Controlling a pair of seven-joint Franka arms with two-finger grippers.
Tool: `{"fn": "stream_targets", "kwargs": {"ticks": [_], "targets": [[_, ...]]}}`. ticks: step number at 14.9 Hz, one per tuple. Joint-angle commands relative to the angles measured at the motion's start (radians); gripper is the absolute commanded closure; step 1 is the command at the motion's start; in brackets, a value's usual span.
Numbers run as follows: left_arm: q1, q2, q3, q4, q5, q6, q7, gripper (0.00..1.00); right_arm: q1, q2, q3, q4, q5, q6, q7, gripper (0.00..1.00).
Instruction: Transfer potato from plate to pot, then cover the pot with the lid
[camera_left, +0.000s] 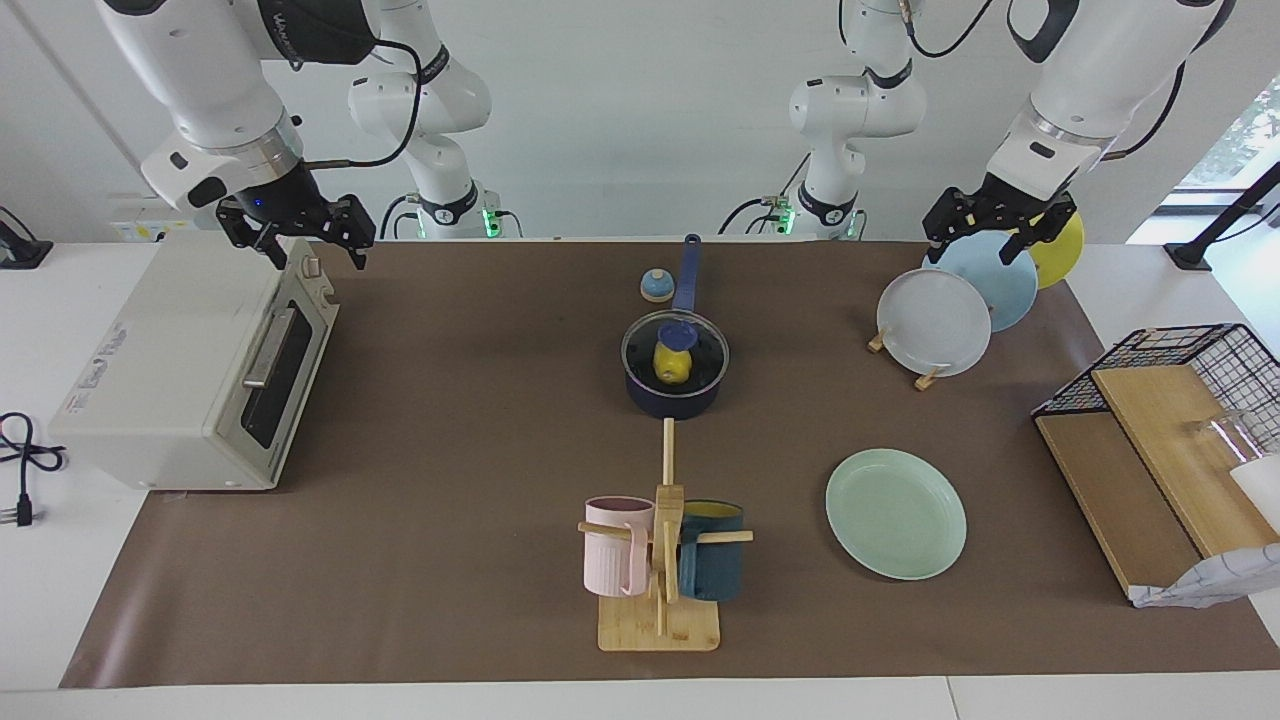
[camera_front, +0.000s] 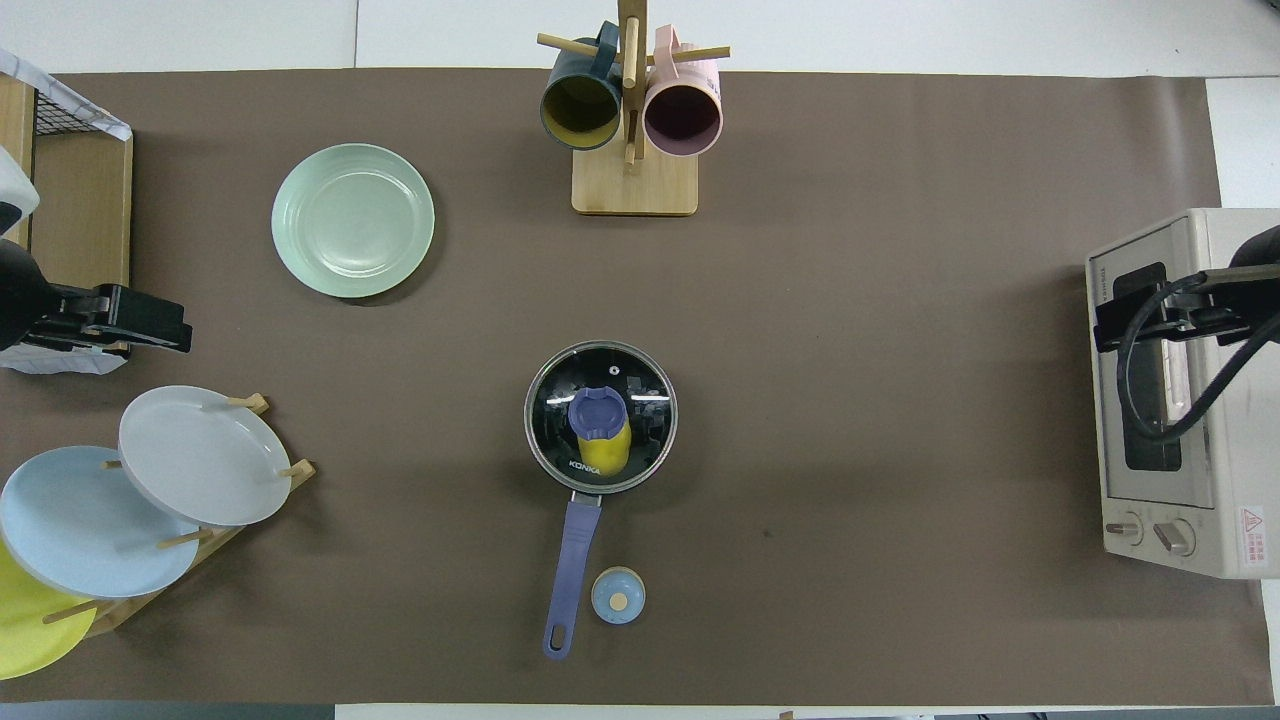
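The yellow potato (camera_left: 672, 368) (camera_front: 603, 452) lies inside the navy pot (camera_left: 675, 402) (camera_front: 575, 560) at the middle of the table. The glass lid (camera_left: 702, 350) (camera_front: 556, 400) sits on the pot, its blue knob up. The mint-green plate (camera_left: 895, 512) (camera_front: 352, 220) is empty, farther from the robots and toward the left arm's end. My left gripper (camera_left: 975, 250) (camera_front: 150, 325) hangs open and empty near the plate rack. My right gripper (camera_left: 318, 258) (camera_front: 1120, 320) hangs open and empty over the toaster oven.
A toaster oven (camera_left: 190, 370) stands at the right arm's end. A rack of upright plates (camera_left: 935, 320) and a wire basket with wooden boards (camera_left: 1180, 400) stand at the left arm's end. A mug tree (camera_left: 665, 540) stands farther out than the pot. A small bell (camera_left: 656, 286) sits beside the pot handle.
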Motion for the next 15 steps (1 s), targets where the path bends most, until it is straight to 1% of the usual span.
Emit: {"fn": "stream_targets", "kwargs": {"ticks": [1, 4, 7, 15], "targets": [[0.014, -0.013, -0.006, 0.001, -0.007, -0.018, 0.003, 0.00, -0.021, -0.016, 0.016, -0.008, 0.048, -0.003, -0.035, 0.00], [0.014, -0.013, -0.006, 0.001, -0.007, -0.018, 0.003, 0.00, -0.021, -0.018, 0.017, -0.007, 0.055, -0.011, -0.035, 0.00], [0.014, -0.013, -0.006, 0.001, -0.007, -0.018, 0.003, 0.00, -0.020, -0.039, 0.019, -0.022, 0.055, -0.004, -0.035, 0.00], [0.014, -0.013, -0.006, 0.001, -0.007, -0.018, 0.003, 0.00, -0.020, -0.041, 0.019, -0.030, 0.048, 0.000, -0.035, 0.00]]}}
